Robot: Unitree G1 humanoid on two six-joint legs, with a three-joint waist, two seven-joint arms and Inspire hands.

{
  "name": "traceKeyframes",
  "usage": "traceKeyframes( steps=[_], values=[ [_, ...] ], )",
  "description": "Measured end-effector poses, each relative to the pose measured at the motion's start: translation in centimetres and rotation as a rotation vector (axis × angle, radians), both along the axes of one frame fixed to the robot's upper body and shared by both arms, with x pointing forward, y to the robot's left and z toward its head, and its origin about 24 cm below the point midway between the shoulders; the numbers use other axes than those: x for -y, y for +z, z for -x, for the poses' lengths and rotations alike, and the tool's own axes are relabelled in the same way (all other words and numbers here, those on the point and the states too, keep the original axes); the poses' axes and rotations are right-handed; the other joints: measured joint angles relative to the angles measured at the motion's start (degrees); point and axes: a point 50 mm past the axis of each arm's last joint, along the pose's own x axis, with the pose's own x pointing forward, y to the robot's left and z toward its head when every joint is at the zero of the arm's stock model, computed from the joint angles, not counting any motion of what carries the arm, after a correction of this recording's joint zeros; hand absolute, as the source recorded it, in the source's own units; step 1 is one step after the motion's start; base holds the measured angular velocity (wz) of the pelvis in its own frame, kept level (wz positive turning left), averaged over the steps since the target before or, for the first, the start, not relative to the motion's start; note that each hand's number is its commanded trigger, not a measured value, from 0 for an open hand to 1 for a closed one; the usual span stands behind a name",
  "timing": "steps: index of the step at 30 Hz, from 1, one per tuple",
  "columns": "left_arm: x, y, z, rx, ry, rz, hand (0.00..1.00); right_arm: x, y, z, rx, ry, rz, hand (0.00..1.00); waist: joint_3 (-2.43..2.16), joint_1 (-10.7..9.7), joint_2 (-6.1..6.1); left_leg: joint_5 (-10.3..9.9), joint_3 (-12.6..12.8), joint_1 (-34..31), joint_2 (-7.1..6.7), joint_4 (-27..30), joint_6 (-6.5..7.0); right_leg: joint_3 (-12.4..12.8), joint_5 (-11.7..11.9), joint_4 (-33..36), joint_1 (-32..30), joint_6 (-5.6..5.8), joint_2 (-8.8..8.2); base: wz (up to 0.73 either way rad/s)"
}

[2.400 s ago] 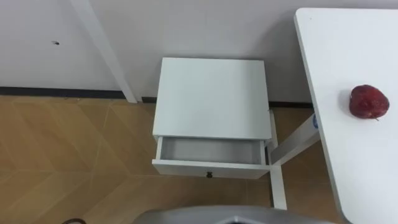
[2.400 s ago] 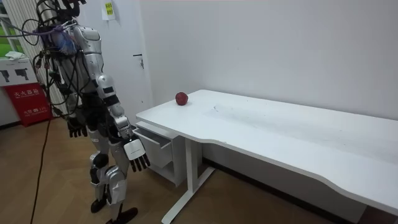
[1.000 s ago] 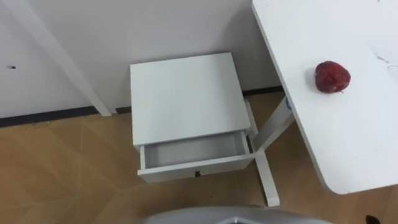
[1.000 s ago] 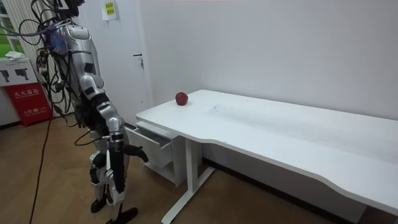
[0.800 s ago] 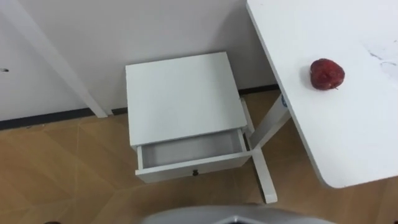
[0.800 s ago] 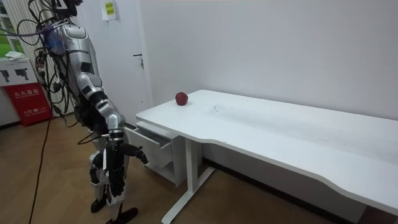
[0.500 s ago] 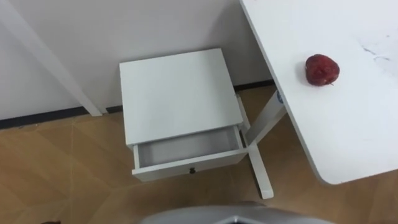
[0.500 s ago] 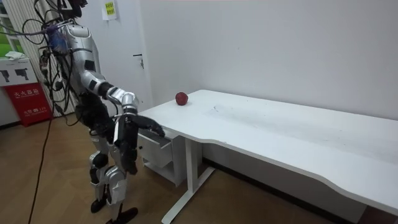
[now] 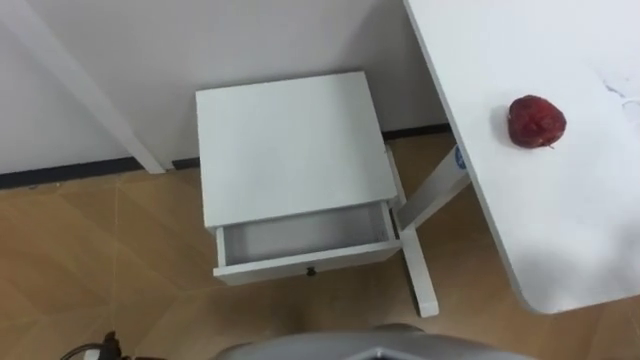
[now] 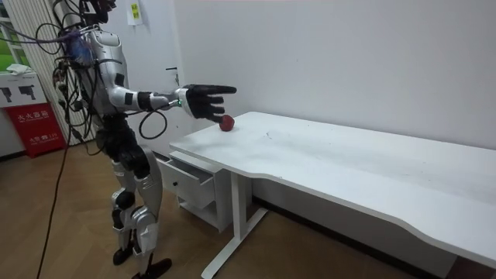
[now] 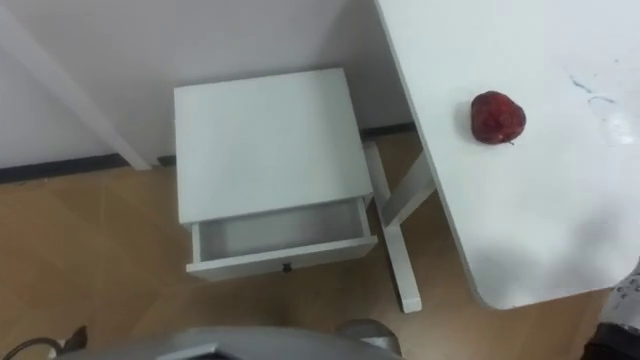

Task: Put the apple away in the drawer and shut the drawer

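Apple [image 9: 536, 121] lay on the table [image 9: 560, 230], well apart from the open drawer [image 9: 305, 238]. My right hand [image 10: 203, 99] hovered near it, fingers straight, holding nothing. I judged this the reaching step; next it needed lowering and a grasp.

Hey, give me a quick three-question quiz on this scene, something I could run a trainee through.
1. True or false: the drawer of the small white cabinet is pulled open.
2. The round red apple lies: A) in the drawer, B) on the flat white desk, C) on top of the cabinet.
3. Fill in: in the room view, the robot's right hand is held out toward the apple with its fingers ____.

Key: 1 true. 2 B. 3 straight.
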Motion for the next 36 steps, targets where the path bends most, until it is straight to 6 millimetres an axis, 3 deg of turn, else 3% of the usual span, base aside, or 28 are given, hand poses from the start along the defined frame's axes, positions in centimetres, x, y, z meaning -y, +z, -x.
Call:
traceKeyframes(
  steps=[7, 12, 17, 24, 31, 36],
  values=[
    [0.5, -0.2, 0.1, -0.019, -0.04, 0.013, 0.0, -2.9, 1.8, -3.4, -0.071, 0.243, 0.182, 0.0, -0.07, 1.97, -0.35, 0.08, -0.05, 0.68, 0.11, 0.14, -0.11, -0.44, 0.08, -0.04, 0.41, -0.12, 0.0, 0.0],
    [0.6, -0.3, 0.6, -0.031, -0.037, 0.02, 0.0, -3.7, 1.8, -4.4, -0.131, 0.355, 0.246, 0.0, 0.26, 2.87, -1.12, 0.08, -0.47, 0.98, 0.14, 0.44, -0.11, -1.58, 0.11, -0.24, 1.22, -0.16, -0.11, 0.05],
    [0.9, -0.4, 1.4, -0.053, -0.036, 0.042, 0.0, -5.1, 2.1, -5.6, -0.2, 0.505, 0.335, 0.0, 0.2, 3.36, -1.09, 0.08, -0.67, 0.67, 0.16, 0.79, -0.11, -1.89, 0.21, -0.28, 1.19, -0.19, -0.16, 0.02],
    [1.2, -0.6, 1.8, -0.091, -0.067, 0.053, 0.0, -7.1, 1.0, -7.3, -0.295, 0.704, 0.343, 0.0, -0.33, 3.74, -0.11, 0.08, -1.29, 0.9, 0.2, 1.1, -0.11, -2.63, 0.52, -1.01, 2.23, -0.24, -0.15, 0.06],
    [1.6, -0.7, 1.9, -0.106, -0.107, 0.066, 0.0, -8.7, -1.3, -8.2, -0.379, 0.899, 0.29, 0.0, -0.26, 3.93, 0.12, 0.08, -1.26, 1.66, 0.24, 1.23, -0.1, -2.64, 0.61, -1.02, 3.06, -0.28, -0.15, 0.0],
    [1.6, -0.7, 1.8, -0.102, -0.108, 0.065, 0.0, -8.4, -2.8, -8.1, -0.407, 0.94, 0.213, 0.0, -0.29, 4.09, -0.05, 0.11, -1.41, 1.62, 0.23, 1.24, -0.05, -3.05, 0.68, -0.98, 3.17, -0.29, -0.27, 0.01]
  ],
)
